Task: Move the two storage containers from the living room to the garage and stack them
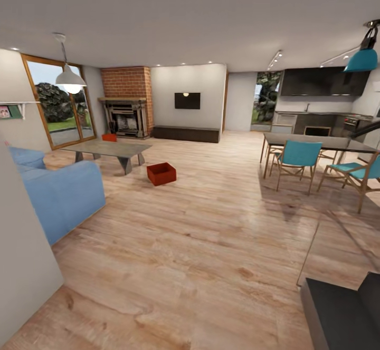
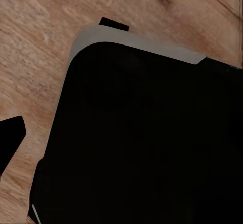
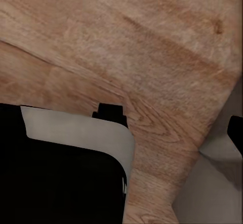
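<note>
Sofa: blue sofa (image 1: 60, 192) sits at my near left on the wood-plank floor (image 1: 200, 244).
Desk: grey low desk (image 1: 108, 149) stands beyond it, before the brick fireplace (image 1: 126, 102).
Far container: one orange-red bin (image 1: 109, 137) shows by the desk's far edge; I cannot tell whether it rests on it.
Near container: second bin (image 1: 161, 173) sits on the floor just right of the desk.
Dining: table with teal chairs (image 1: 298, 156) at far right.
End effectors: I cannot tell whether either is spread or pressed together.
</note>
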`<state>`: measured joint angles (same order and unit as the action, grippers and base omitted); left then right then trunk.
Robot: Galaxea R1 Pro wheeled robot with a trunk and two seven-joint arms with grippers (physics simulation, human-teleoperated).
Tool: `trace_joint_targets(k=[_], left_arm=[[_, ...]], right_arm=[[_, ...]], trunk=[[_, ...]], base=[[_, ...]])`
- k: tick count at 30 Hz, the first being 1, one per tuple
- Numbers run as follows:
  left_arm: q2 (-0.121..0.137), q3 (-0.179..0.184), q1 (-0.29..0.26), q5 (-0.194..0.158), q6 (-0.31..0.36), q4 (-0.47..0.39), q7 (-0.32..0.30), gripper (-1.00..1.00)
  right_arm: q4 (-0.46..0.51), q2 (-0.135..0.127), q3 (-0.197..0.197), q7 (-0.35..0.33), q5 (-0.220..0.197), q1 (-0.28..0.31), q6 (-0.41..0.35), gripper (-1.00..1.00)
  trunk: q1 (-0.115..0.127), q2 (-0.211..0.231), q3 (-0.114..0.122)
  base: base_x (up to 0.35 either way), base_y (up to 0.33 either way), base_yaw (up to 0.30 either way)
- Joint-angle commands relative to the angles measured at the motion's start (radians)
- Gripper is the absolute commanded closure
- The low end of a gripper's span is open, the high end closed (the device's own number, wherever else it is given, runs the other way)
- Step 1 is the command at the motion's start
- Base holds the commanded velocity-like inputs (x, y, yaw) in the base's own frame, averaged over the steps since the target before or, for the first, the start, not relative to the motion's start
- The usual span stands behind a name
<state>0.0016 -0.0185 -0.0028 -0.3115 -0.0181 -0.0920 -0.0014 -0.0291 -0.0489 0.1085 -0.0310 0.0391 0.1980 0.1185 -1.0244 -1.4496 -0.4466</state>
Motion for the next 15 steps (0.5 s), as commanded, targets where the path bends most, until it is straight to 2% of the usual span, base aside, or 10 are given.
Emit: trace_joint_targets(k=[1,15], left_arm=[[0.000,-0.001,0.000,-0.004,-0.002,0.000,0.000,-1.00],[0.001,-0.001,0.000,-0.004,-0.001,0.000,0.000,-1.00]], right_arm=[[-0.003,0.000,0.005,-0.001,0.004,0.001,0.006,-1.00],[-0.004,0.000,0.005,-0.001,0.004,0.001,0.005,-1.00]], trunk=[[-0.001,0.000,-0.001],[-0.001,0.000,-0.001]], base=[[0.323,0.000,0.000],[0.323,0.000,0.013]])
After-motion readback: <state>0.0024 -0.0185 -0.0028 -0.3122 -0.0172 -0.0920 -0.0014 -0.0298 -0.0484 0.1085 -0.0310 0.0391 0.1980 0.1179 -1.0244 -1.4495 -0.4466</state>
